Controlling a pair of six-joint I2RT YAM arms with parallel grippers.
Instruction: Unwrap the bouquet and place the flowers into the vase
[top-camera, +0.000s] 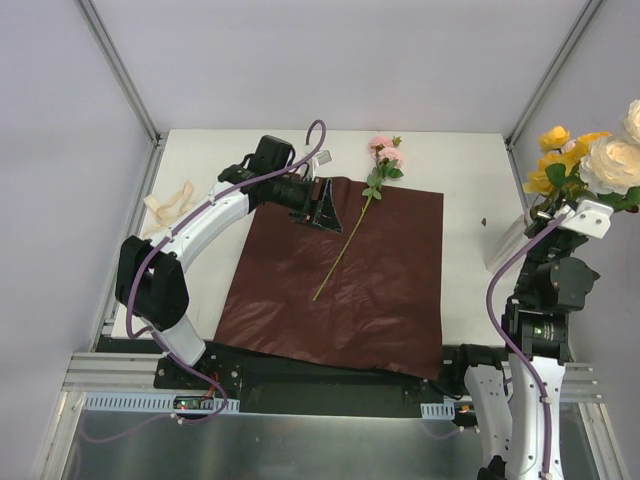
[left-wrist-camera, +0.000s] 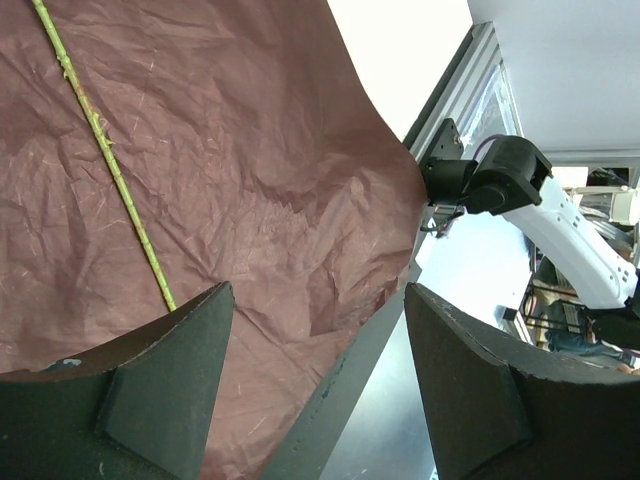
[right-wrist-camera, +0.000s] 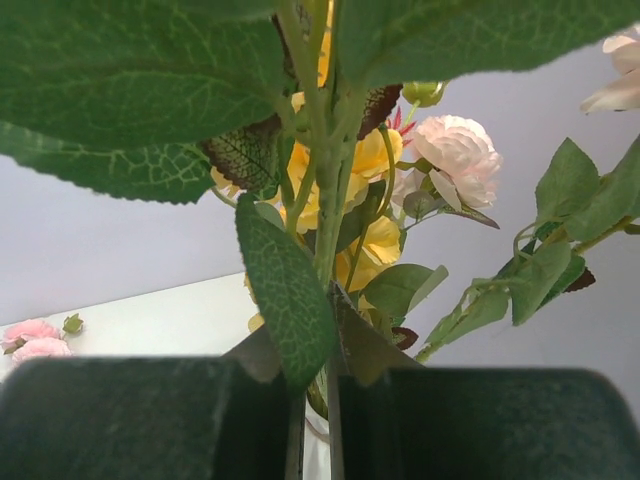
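Left gripper (left-wrist-camera: 318, 300): its fingers are spread wide with nothing held between them, and it is poised well above the paper.
Under the left gripper: a sheet of dark red crinkly paper (top-camera: 350, 290) is spread flat on the white table (top-camera: 220, 160).
Nearest task item: a single pink artificial rose on a long thin green stem (top-camera: 350, 235) lies on the sheet, its bloom past the far edge. The stem runs just beside the left gripper, outside the gap and not touched.
Right gripper (right-wrist-camera: 315, 395): it is clamped on a stem of cream-white artificial roses with green leaves (top-camera: 585, 160), which is held up at the table's right side.
Vase: it is white and stands at the table's right side, with the yellow roses in it.
Further out: a loose cream ribbon (top-camera: 170, 205) lies well apart on the left.
Risk, left side: because the stem lies flat on thin paper, the sheet could be pinched with it and dragged up. The thin stem could also be missed or rolled aside.
Risk, right side: the top-heavy stem could swivel in the grip, and the wrist view downward is blocked by leaves, so the lowering of the stem could be misjudged.
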